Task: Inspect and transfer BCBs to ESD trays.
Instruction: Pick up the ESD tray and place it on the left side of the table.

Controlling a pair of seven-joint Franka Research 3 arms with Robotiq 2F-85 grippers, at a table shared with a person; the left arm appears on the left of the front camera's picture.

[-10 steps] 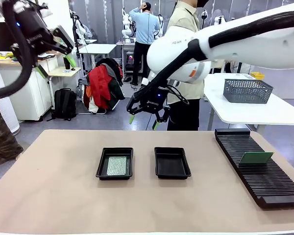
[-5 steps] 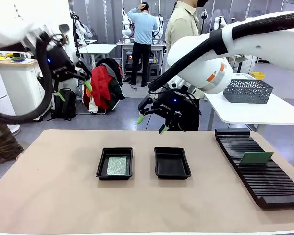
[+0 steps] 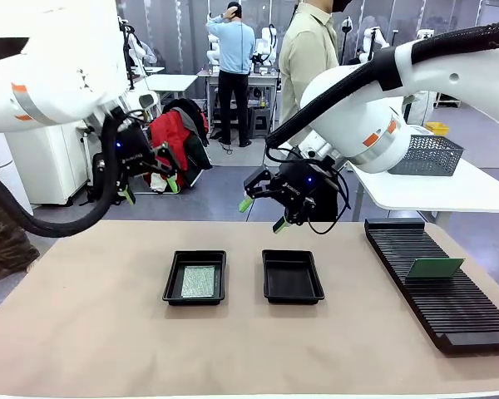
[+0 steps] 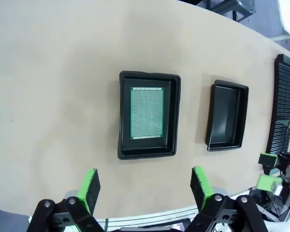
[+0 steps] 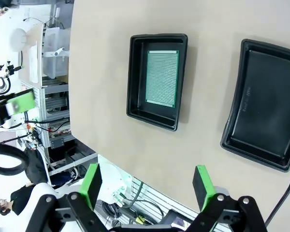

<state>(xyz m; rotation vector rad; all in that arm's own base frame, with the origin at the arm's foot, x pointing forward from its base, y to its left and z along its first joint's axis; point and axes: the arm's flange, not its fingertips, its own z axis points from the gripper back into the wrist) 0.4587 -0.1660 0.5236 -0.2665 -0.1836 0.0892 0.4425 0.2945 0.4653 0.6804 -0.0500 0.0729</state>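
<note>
Moved: the left arm has swung inward; left claw [image 3: 151,191] and right claw [image 3: 263,214] now hang above the far edge of the tabletop [image 3: 100,341].
Claws: both open, empty.
BCB [image 3: 200,281]: flat in left tray [image 3: 170,287].
Second BCB [image 3: 435,268]: standing in rack [image 3: 453,320].

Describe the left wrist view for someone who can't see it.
Seen from above, a thin green circuit board lies flat in a shallow black plastic tray on a tan table; an identical tray beside it is empty. The left end effector hovers open above them.

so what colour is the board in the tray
The board is green, finely dotted pale; left wrist view shows it best.
</note>
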